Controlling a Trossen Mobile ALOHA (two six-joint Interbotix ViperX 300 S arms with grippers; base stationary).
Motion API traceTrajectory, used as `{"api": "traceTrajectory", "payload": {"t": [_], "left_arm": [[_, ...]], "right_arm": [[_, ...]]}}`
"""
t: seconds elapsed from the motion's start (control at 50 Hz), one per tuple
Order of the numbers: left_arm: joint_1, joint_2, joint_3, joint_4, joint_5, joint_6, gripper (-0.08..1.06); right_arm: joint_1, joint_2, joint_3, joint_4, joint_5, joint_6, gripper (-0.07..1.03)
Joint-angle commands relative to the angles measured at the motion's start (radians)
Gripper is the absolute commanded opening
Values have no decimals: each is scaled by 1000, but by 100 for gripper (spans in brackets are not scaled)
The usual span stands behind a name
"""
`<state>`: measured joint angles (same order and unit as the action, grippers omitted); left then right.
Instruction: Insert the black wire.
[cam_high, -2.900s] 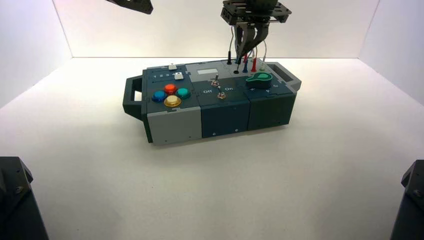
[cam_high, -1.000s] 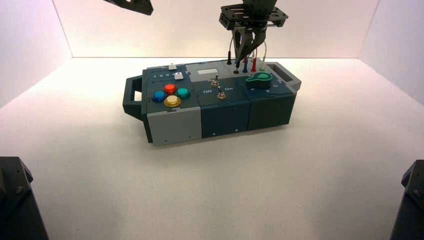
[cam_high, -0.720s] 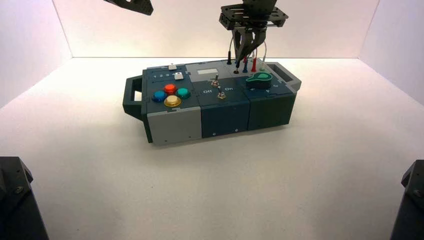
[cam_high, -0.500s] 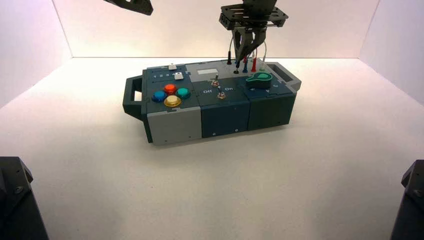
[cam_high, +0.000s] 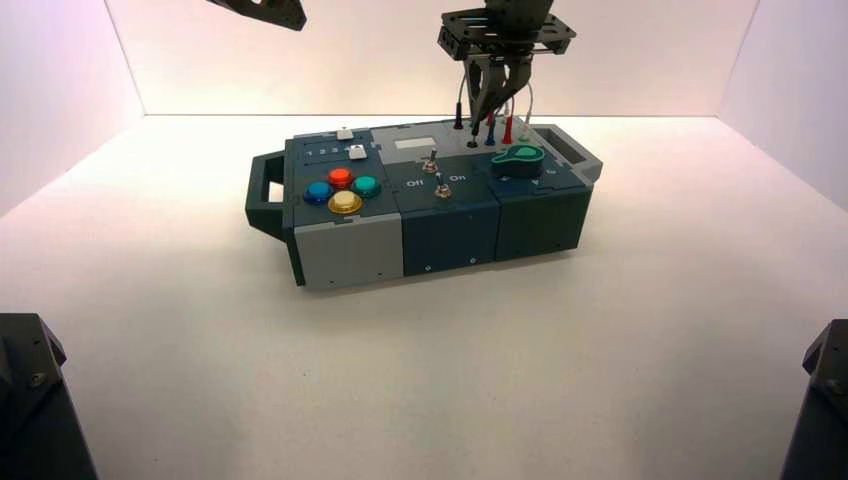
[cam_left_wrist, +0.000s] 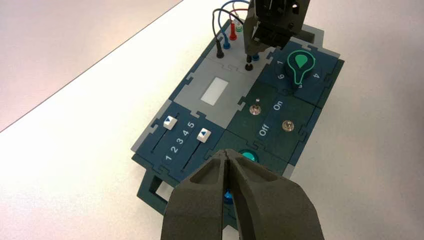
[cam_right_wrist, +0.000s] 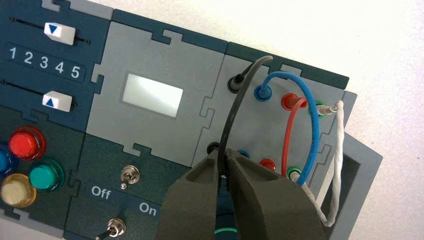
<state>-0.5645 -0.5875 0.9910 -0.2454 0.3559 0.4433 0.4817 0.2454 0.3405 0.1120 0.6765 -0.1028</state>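
Wire, black and looping (cam_right_wrist: 231, 120), runs from its far socket to the right end effector (cam_right_wrist: 223, 162), pinching its plug at the near black socket (cam_right_wrist: 213, 147); tilt could jam it. Left end effector (cam_left_wrist: 226, 152), pressed together, waits above the box's left side.

High view: bright, white table (cam_high: 420, 370) blown out near its back edge, soft shadow along box (cam_high: 350, 255) front. Left wrist view: table washed out beyond the box. Right wrist view: pale glare on display window (cam_right_wrist: 152, 95).
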Motion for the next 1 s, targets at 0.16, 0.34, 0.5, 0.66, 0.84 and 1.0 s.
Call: {"api": "traceTrajectory", "payload": {"t": [0.16,0.34,0.5,0.66,0.84,1.0], "left_arm": [[0,-3,-9,2,-6,3,-3],[0,-3,-9,2,-8,3,-3],[0,-5,-9,2,-8,3,-3],[0,-6,-9,2,-8,3,-3],[0,-6,-9,2,-8,3,-3],[2,-8,-9,2,-8,3,-3]], "right_arm": [[9,-9,-12,5,2,2,-2],[20,-9,-14,8,3,5,-2],[21,-9,-12,8,12,6,-2],[21,-9,-9,8,12,6,-2],[21,-3,-5,8,12,6,-2],[21,11,0,8,11,8,-2]]}}
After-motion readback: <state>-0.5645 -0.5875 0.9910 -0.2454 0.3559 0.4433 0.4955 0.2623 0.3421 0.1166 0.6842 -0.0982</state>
